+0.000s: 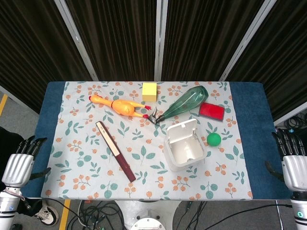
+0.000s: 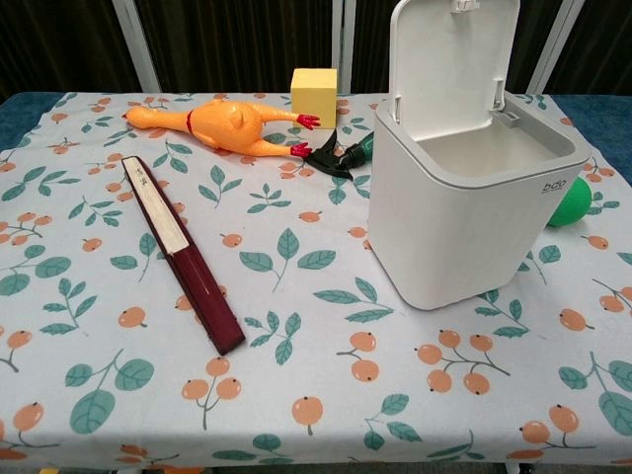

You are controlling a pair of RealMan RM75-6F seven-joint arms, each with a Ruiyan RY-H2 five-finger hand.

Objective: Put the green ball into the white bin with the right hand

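Note:
The green ball [image 1: 214,139] lies on the floral cloth just right of the white bin [image 1: 185,145], whose lid stands open. In the chest view the bin [image 2: 464,207] hides most of the ball [image 2: 572,205]. My right hand [image 1: 293,160] hangs off the table's right edge, well right of the ball, fingers apart and holding nothing. My left hand [image 1: 20,160] sits off the left edge, likewise holding nothing. Neither hand appears in the chest view.
A rubber chicken [image 1: 120,106], a yellow block [image 1: 149,91], a green bottle [image 1: 184,103] and a red box [image 1: 211,111] lie behind the bin. A long dark red book-like bar [image 1: 115,151] lies to its left.

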